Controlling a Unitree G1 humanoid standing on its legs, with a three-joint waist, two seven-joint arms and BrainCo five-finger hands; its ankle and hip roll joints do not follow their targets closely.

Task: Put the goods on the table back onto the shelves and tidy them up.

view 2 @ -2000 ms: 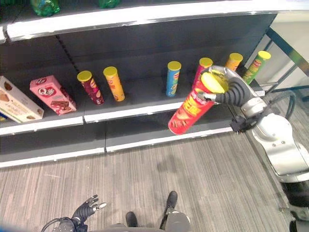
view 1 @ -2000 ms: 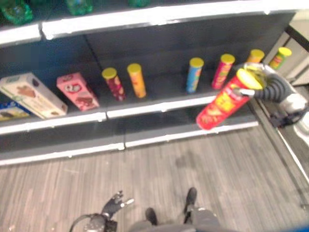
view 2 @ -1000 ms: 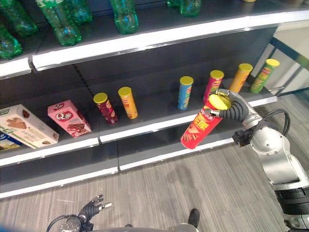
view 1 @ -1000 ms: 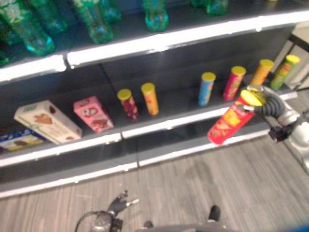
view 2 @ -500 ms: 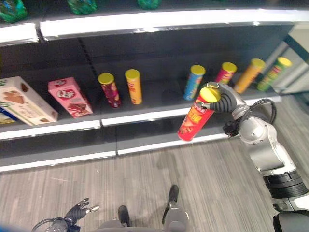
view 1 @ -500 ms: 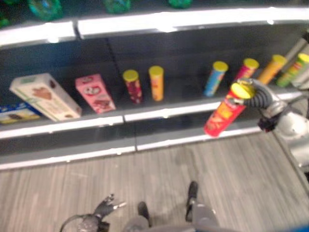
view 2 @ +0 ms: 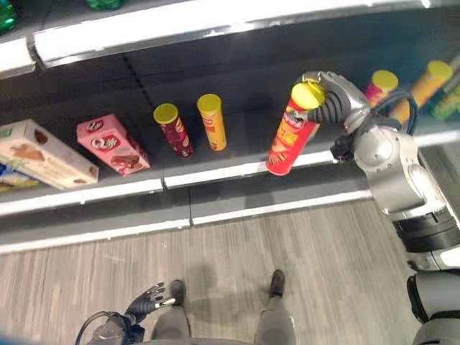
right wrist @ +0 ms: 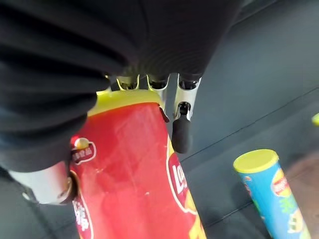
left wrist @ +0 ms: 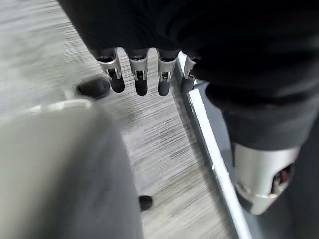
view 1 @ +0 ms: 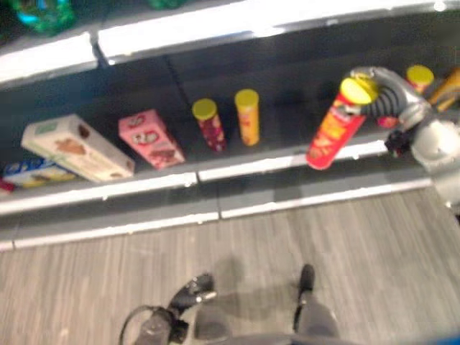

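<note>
The right robot hand (view 2: pixel 327 92), at the frame's upper right, grips the red can (view 2: pixel 290 136) by its yellow-lidded top, tilted over the middle shelf (view 2: pixel 215 172), so placing looks underway: next, set it upright beside the yellow can (view 2: pixel 211 121), while the left robot hand (view 2: pixel 147 300) hangs relaxed at lower left.

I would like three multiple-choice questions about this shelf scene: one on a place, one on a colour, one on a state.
1. Where is the pink box?
A. on the floor
B. on the shelf, left of the dark red can
C. in the left hand

2. What colour is the held can's lid?
A. yellow
B. blue
C. white

3. How is the right hand?
A. open, idle
B. shut, holding nothing
C. shut on the red can

Answers: B, it lies beside that can; A, the lid shows yellow; C, fingers curl round the can's top.
</note>
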